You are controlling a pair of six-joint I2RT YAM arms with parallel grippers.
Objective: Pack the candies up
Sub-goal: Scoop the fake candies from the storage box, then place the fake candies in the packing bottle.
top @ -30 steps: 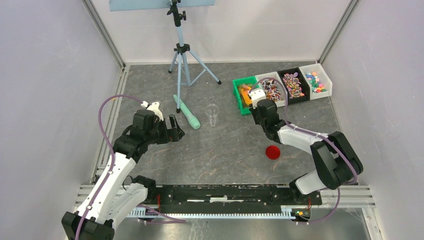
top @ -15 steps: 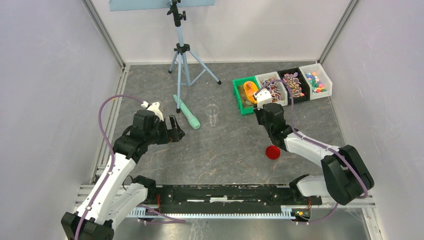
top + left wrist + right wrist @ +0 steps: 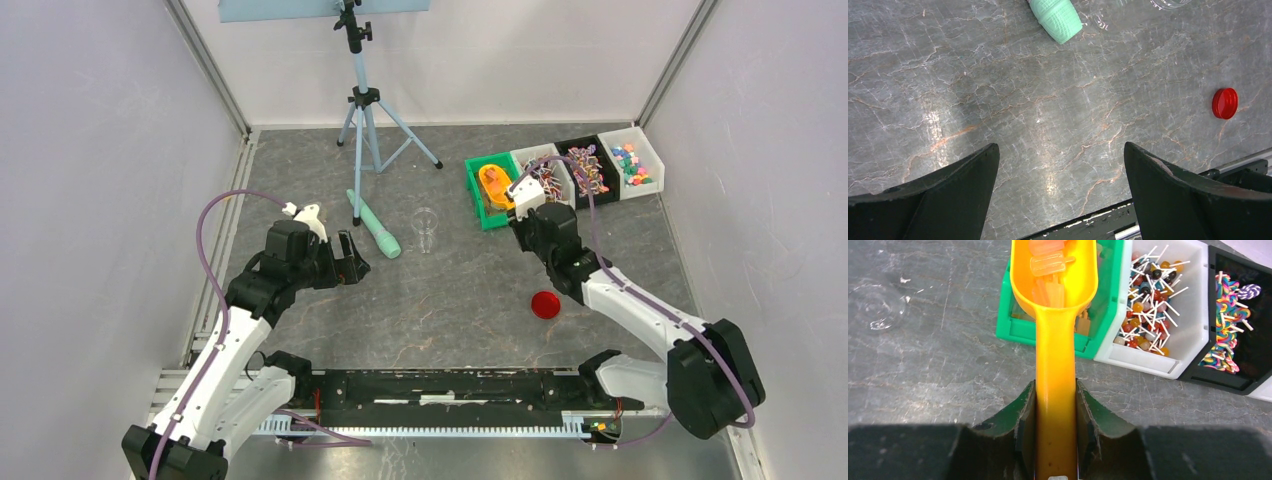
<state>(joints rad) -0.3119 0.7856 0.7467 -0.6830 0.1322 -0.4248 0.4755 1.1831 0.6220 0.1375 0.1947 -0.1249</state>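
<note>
My right gripper (image 3: pixel 522 203) (image 3: pixel 1055 390) is shut on the handle of the orange scoop (image 3: pixel 1054 315). The scoop's bowl (image 3: pixel 494 181) hangs over the green bin (image 3: pixel 478 196) (image 3: pixel 1110 295). A few candies (image 3: pixel 1048 262) lie in the bowl, tinted orange. More golden-brown candies (image 3: pixel 1083 325) show in the green bin below. A clear cup (image 3: pixel 425 229) (image 3: pixel 877 305) stands left of the bins. The red lid (image 3: pixel 545 304) (image 3: pixel 1224 103) lies on the table. My left gripper (image 3: pixel 352 262) (image 3: pixel 1060 160) is open and empty above bare table.
Beside the green bin stand a white bin of lollipops (image 3: pixel 545 178) (image 3: pixel 1158 305), a black bin of swirl lollipops (image 3: pixel 587 170) (image 3: pixel 1228 325) and a white bin of small coloured sweets (image 3: pixel 632 163). A mint-green tube (image 3: pixel 373 225) (image 3: pixel 1055 17) lies near a tripod (image 3: pixel 365 110).
My right arm's elbow has swung to the right and the scoop has come up level over the green bin with candies in it. The left arm has not moved.
</note>
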